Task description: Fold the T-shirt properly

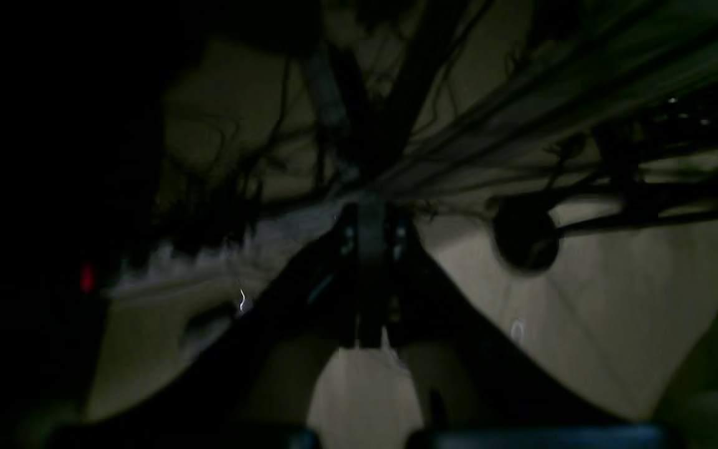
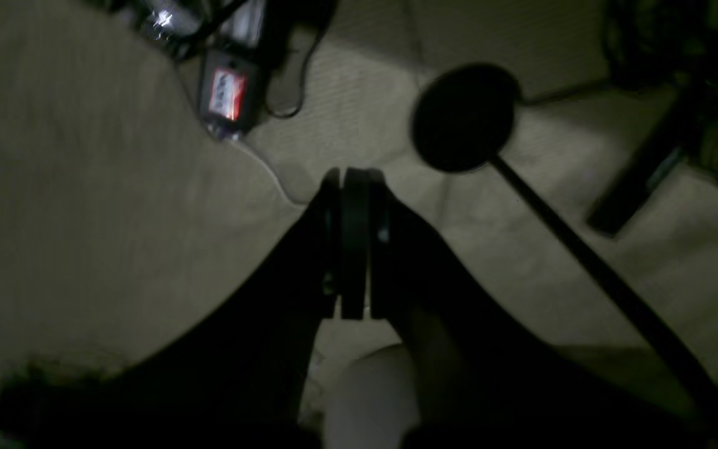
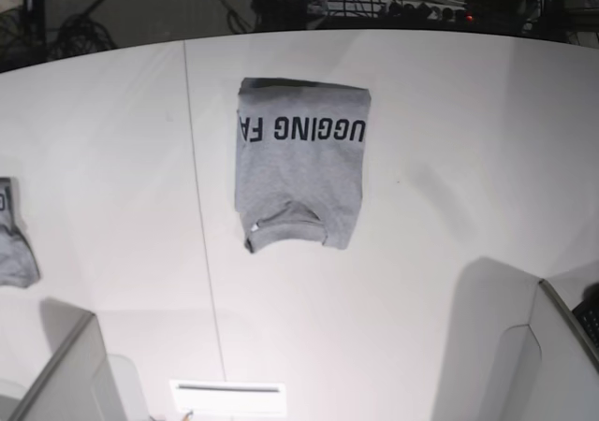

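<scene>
The heather-grey T-shirt lies folded into a rectangle at the middle of the white table. Black capital lettering runs across its far part, and the collar sits at its near edge. Neither gripper shows in the base view; white panels show at the bottom left and bottom right. In the dim left wrist view my left gripper has its jaws together and holds nothing. In the right wrist view my right gripper is likewise shut and empty. The T-shirt shows in neither wrist view.
A small grey cloth bundle lies at the table's left edge. A white label sits at the near edge. Cables and a power strip lie beyond the far edge. A round black base with a rod is below the right gripper.
</scene>
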`<action>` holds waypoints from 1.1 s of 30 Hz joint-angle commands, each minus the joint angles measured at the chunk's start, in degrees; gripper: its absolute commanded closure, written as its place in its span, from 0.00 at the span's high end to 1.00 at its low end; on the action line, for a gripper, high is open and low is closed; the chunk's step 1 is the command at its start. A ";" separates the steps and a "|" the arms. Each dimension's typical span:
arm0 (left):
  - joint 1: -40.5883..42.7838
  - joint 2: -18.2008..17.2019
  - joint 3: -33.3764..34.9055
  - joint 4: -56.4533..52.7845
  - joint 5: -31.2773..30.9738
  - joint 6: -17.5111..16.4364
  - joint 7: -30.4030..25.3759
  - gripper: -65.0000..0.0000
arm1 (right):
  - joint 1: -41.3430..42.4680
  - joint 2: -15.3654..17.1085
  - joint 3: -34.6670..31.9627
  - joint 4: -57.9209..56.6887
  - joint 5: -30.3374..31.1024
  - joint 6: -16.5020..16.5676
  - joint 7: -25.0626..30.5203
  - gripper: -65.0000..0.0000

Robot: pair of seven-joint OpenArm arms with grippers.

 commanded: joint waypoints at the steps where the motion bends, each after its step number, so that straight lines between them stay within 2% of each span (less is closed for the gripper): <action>1: -0.79 0.70 0.47 -2.79 0.53 -0.44 1.91 0.00 | 1.07 0.35 -1.43 -3.24 -0.22 -0.31 0.53 0.00; 4: -7.29 3.25 1.78 -13.52 0.53 -0.44 6.66 0.00 | 8.46 0.17 -4.50 -13.97 -0.22 -0.31 0.53 0.00; 9: -19.51 7.91 5.39 -32.86 0.44 -0.35 7.19 0.00 | 19.97 -1.15 -4.68 -29.70 -0.22 -0.22 0.79 0.00; 12: -24.79 10.89 5.30 -33.17 0.44 -0.35 7.28 0.00 | 26.57 -2.99 -4.68 -37.70 -0.22 -0.13 0.88 0.00; 14: -26.10 12.30 5.21 -33.17 0.09 -0.35 10.27 0.00 | 30.26 -4.22 -4.59 -41.49 -0.22 1.80 0.88 0.00; 16: -26.37 13.44 5.13 -33.17 0.00 -0.35 15.63 0.00 | 32.81 -5.63 -3.89 -44.21 -0.13 5.58 0.88 0.00; 18: -26.10 13.80 5.13 -32.07 0.00 -0.35 20.82 0.00 | 34.13 -6.77 0.07 -45.70 -0.13 10.51 0.88 0.00; 20: -26.10 13.80 5.13 -30.05 -0.09 0.18 23.72 0.00 | 34.48 -7.12 4.46 -45.79 -0.13 15.25 0.88 0.00; 22: -26.10 13.80 5.13 -29.96 -0.09 3.87 23.98 0.00 | 34.48 -7.12 7.63 -45.44 -0.13 17.98 0.88 0.00; 24: -26.10 13.80 5.74 -29.78 0.27 8.09 23.98 0.00 | 34.48 -7.12 8.51 -45.44 -0.22 18.07 0.88 0.00; 26: -26.10 13.71 5.83 -28.99 0.44 10.20 23.36 0.00 | 34.48 -7.12 8.60 -45.44 -0.22 18.07 0.88 0.00; 29: -25.93 13.18 5.04 -28.11 -0.17 10.55 19.50 0.00 | 34.57 -7.12 8.86 -45.44 -0.22 18.07 0.88 0.00; 33: -26.28 13.18 5.04 -28.20 -0.17 10.55 18.97 0.00 | 35.71 -7.21 8.95 -45.53 -0.22 17.98 0.88 0.00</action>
